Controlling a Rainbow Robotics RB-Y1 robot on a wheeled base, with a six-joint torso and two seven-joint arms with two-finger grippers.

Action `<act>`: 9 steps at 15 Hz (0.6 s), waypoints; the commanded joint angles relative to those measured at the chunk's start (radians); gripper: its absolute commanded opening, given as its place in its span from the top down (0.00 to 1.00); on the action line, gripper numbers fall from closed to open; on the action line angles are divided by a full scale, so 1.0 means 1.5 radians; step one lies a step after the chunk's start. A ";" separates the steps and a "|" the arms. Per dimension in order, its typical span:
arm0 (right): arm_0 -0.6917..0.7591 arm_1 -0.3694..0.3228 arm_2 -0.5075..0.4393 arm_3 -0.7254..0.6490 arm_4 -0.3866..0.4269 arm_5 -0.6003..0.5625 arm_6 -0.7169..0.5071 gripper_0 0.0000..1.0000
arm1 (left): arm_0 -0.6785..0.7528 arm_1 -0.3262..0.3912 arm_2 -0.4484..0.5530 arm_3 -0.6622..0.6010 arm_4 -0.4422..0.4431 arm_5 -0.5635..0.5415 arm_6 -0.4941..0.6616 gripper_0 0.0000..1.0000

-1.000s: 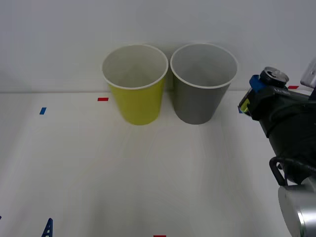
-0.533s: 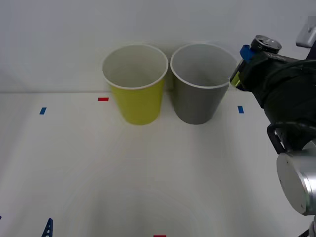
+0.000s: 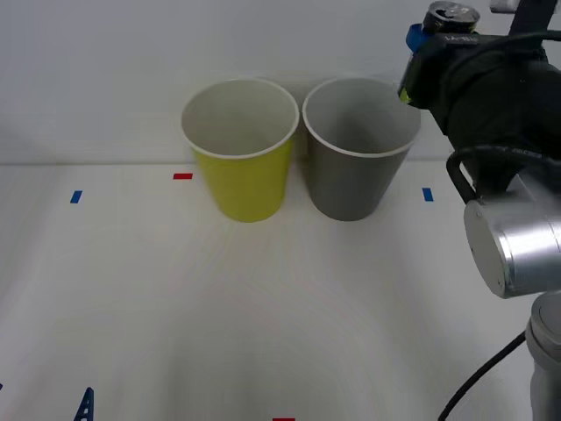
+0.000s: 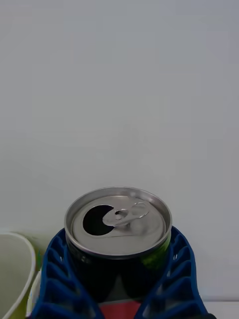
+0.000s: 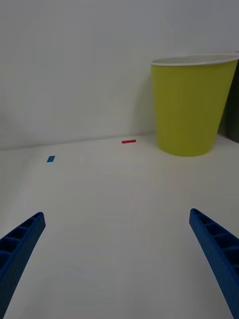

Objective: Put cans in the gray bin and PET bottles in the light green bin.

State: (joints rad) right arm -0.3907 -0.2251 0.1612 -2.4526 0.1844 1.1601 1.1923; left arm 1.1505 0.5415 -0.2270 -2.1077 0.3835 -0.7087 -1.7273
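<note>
At the lower left of my front view the left gripper (image 5: 119, 259) sits low over the table (image 3: 263, 316), fingers spread wide. At centre the light green bin (image 3: 239, 149) and the gray bin (image 3: 360, 146) stand side by side. At upper right my right gripper (image 3: 427, 44) clamps the can (image 3: 450, 15) upright, raised beside the gray bin's rim.

Can (image 4: 118, 227) lower body hidden btwn fingers (image 4: 59, 279).

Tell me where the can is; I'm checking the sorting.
In the front view the can is held upright in the right gripper, up at the right, just beyond the gray bin rim's right edge.
</note>
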 commanded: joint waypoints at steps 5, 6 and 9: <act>-0.089 0.002 -0.013 0.154 0.005 -0.074 0.054 1.00 | 0.000 0.000 0.000 0.000 0.000 0.000 0.000 0.00; -0.097 0.002 -0.015 0.176 0.005 -0.090 0.052 1.00 | 0.000 0.000 0.000 0.000 0.000 0.000 0.000 0.00; -0.106 0.005 -0.016 0.226 0.004 -0.150 0.040 1.00 | 0.000 0.000 0.000 0.000 0.000 0.000 0.000 0.00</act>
State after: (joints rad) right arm -0.5470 -0.2198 0.1369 -2.1378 0.1915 0.9693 1.2599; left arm 1.1505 0.5415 -0.2270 -2.1077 0.3834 -0.7087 -1.7273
